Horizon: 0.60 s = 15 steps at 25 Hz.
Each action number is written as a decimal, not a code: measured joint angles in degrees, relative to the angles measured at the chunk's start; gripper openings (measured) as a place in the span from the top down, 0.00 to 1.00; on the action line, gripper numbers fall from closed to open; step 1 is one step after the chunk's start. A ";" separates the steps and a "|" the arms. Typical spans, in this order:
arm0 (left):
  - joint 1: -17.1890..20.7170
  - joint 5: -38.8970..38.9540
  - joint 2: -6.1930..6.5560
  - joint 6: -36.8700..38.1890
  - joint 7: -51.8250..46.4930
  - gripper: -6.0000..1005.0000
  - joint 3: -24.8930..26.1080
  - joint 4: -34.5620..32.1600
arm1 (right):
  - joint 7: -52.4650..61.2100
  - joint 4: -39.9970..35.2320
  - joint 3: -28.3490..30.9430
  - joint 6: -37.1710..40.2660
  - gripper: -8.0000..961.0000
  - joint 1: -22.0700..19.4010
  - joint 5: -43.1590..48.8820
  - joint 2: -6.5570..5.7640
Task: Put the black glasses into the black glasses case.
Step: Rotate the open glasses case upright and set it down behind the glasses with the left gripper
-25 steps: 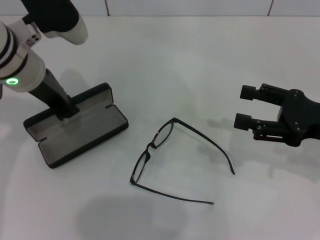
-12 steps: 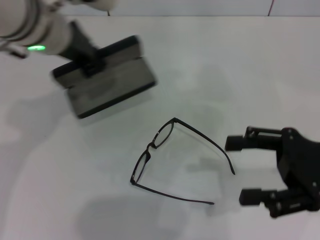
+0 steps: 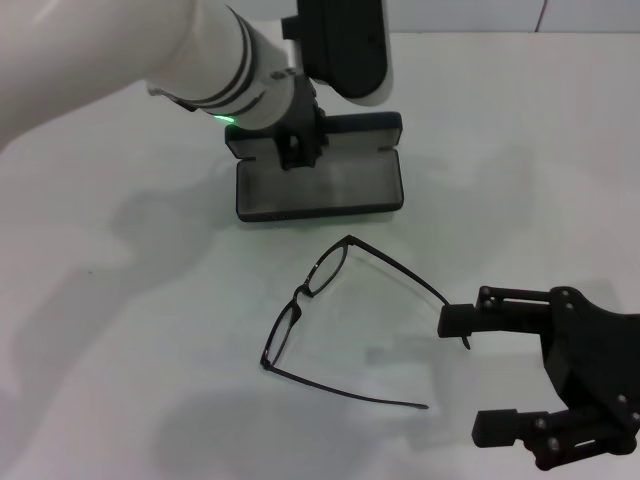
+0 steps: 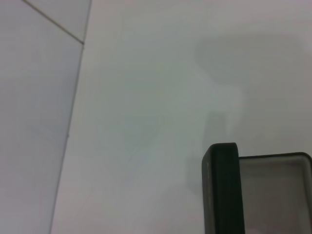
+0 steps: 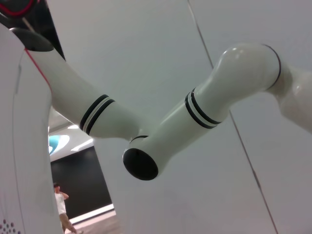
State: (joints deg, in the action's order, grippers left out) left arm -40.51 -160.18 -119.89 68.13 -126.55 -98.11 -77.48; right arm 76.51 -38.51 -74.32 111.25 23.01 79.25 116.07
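Black glasses (image 3: 345, 318) lie unfolded on the white desk (image 3: 120, 330), a little toward its near edge, lenses up on edge and both temple arms splayed toward the right gripper (image 3: 485, 375), which sits well above the desk near the near right corner. Its two fingers (image 3: 462, 320) stand wide apart and hold nothing; the upper one only overlaps the curved tip of the farther temple arm in the head view, and the open claw is still too high to close on the frame. The left gripper (image 3: 298, 150) is over by the far edge of the desk, at the hinge side of the black glasses case (image 3: 320, 188); it appears clamped on the raised lid, probably to keep the case open and steady for the drop, though the fingers themselves are too hidden to say. The case's grey lining faces up, close to the glasses. The left wrist view shows one corner of the case (image 4: 222, 190) held above bare white desk. Behind is a pale panelled wall (image 3: 470, 15); the right wrist view looks up at the robot's white arm (image 5: 195, 117).
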 joint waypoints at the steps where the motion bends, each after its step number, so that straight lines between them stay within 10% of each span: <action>1: -0.34 0.22 -0.01 -0.39 0.43 0.79 -0.24 0.87 | -0.07 0.15 0.01 -0.01 0.14 -0.31 -0.26 0.03; 15: -0.24 0.62 -0.33 -4.33 1.76 0.78 -5.02 4.19 | -2.81 2.90 1.28 -1.90 0.15 -0.16 -1.38 -0.31</action>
State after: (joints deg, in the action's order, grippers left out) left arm -40.75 -159.55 -120.22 63.81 -124.79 -103.13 -73.29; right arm 73.69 -35.62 -73.05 109.35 22.85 77.86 115.77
